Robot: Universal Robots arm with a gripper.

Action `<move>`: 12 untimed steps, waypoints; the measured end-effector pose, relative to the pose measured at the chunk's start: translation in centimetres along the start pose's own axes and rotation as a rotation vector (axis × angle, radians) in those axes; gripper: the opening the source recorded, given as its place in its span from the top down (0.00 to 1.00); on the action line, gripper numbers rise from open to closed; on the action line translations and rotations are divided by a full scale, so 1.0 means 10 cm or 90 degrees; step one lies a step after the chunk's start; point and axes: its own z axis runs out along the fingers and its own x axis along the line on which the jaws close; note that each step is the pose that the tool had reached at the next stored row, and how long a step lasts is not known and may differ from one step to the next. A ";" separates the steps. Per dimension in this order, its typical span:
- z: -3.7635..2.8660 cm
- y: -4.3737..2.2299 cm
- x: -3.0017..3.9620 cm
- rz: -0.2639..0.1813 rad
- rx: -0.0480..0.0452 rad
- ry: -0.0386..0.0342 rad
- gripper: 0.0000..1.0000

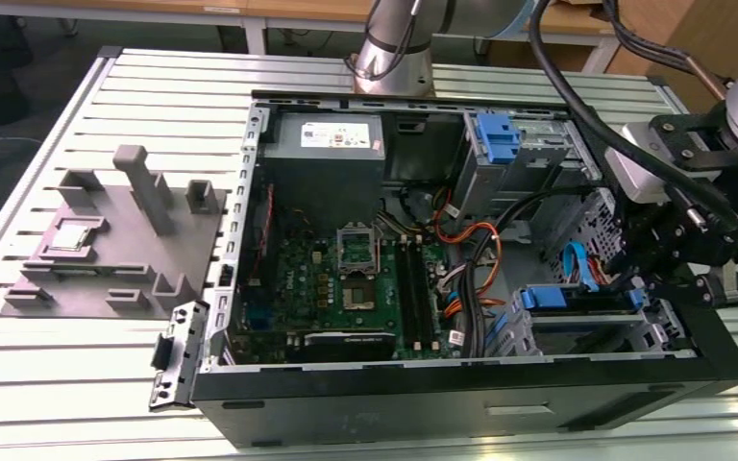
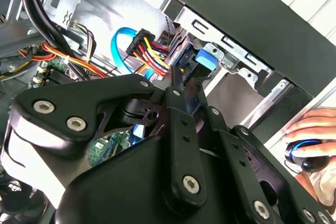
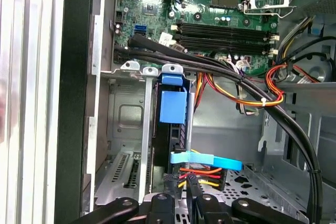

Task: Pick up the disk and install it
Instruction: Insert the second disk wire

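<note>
The disk (image 3: pixel 169 140) stands on edge in the drive cage at the case's front corner, clipped in its blue bracket (image 3: pixel 172 106). In the exterior view the disk's bracket (image 1: pixel 572 298) shows in the lower cage on the exterior view's right. My gripper (image 3: pixel 187 184) hangs just over the disk's connector end, fingers part open with nothing between them. A blue data cable (image 3: pixel 205 159) and a red-and-yellow power plug (image 3: pixel 202 174) sit right at the fingertips. In the second wrist view the gripper (image 2: pixel 175 80) points at the blue bracket (image 2: pixel 206 59).
The open computer case (image 1: pixel 472 384) lies on a slatted metal table (image 1: pixel 61 384). Inside are the motherboard (image 1: pixel 343 279), a grey box with a white label (image 1: pixel 328 134) and another blue bracket (image 1: pixel 500 139). Thick black cables (image 3: pixel 220 69) cross near the cage. A person's hand (image 2: pixel 315 129) rests outside the case.
</note>
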 end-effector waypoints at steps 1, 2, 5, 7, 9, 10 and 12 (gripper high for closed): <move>0.000 0.000 0.000 0.000 0.0000 0.0000 0.76; 0.000 0.000 0.000 0.000 0.0000 0.0000 0.76; 0.000 -0.002 0.001 0.000 0.0000 0.0000 0.76; 0.000 -0.002 0.001 0.000 -0.0001 0.0000 0.76; 0.000 -0.002 0.000 0.000 0.0000 0.0000 0.76; 0.000 -0.002 0.001 0.000 -0.0001 0.0000 0.76; 0.000 -0.003 0.000 0.000 0.0000 0.0000 0.76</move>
